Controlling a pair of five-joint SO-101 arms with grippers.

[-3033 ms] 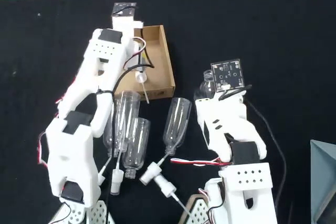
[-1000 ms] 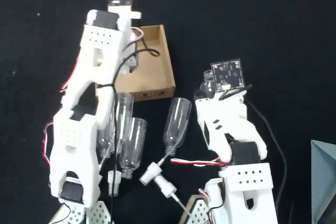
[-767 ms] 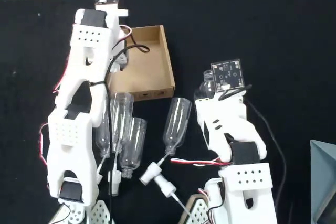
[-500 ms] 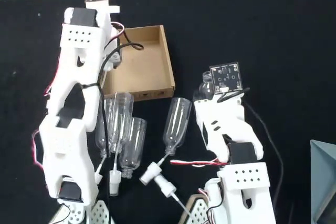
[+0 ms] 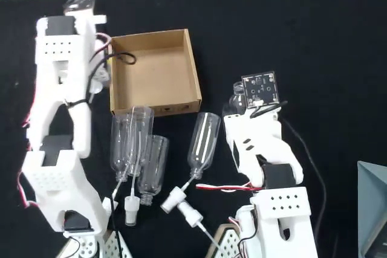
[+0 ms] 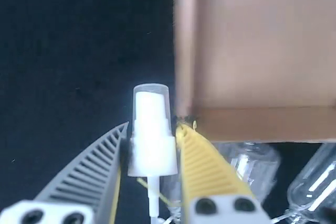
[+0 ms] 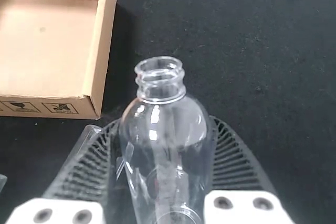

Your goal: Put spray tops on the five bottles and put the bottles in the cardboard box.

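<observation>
My left gripper [image 6: 152, 129] is shut on a white spray top [image 6: 151, 145], held just outside the left wall of the open cardboard box [image 6: 252, 45]. In the high view that gripper [image 5: 97, 83] hangs left of the box [image 5: 181, 58]. My right gripper [image 7: 157, 127] is shut on a clear uncapped bottle [image 7: 160, 124], neck pointing away; in the high view this bottle [image 5: 238, 96] sits right of the box. Clear bottles lie in front of the box [image 5: 131, 137], [image 5: 153, 162], and one more bottle [image 5: 204, 139] lies beside them.
Loose spray tops lie near the front edge: two [image 5: 130, 209] by the left arm's base, two [image 5: 175, 198], [image 5: 193, 216] between the arms. The box is empty inside. A grey object [image 5: 372, 209] stands at the right edge. Black cloth stretches bare to the far right.
The left arm has swung left, from over the box to just outside its left wall, carrying the spray top. The right arm with its bottle has barely shifted.
</observation>
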